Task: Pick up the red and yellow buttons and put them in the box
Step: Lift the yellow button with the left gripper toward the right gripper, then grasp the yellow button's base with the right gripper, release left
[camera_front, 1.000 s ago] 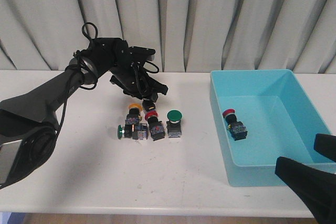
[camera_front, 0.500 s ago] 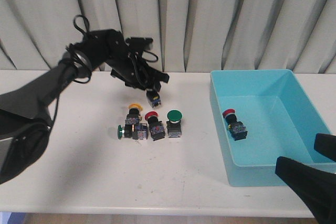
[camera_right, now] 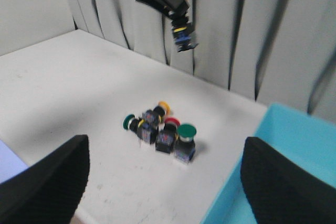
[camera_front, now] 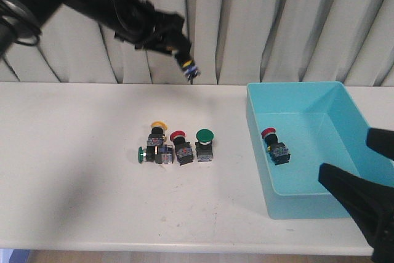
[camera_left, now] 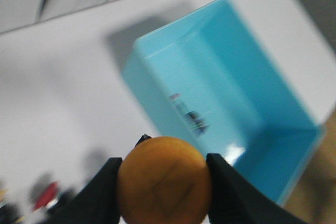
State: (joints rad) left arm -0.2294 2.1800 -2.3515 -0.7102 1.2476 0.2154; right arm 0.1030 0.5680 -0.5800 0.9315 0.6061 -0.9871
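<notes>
My left gripper (camera_front: 183, 58) is raised high above the table's far side, shut on a yellow button (camera_front: 190, 69). Its orange-yellow cap (camera_left: 164, 181) fills the space between the fingers in the left wrist view. The held button also shows in the right wrist view (camera_right: 184, 37). The turquoise box (camera_front: 280, 204) stands at the right with one red button (camera_front: 269, 134) inside; the left wrist view looks down into the box (camera_left: 247, 61). On the table another yellow button (camera_front: 157, 129) and a red button (camera_front: 178, 137) stand in a cluster. My right gripper (camera_front: 348, 155) is open and empty at the box's near right corner.
A green-capped switch (camera_front: 204, 136) stands right of the red button, and another green one (camera_front: 142, 153) lies on its side at the cluster's left. The cluster shows in the right wrist view (camera_right: 160, 127). Grey curtains hang behind the white table (camera_front: 92, 201).
My left gripper has risen from just above the cluster to well above the table, carrying the yellow button up and slightly right. The right gripper has barely shifted.
</notes>
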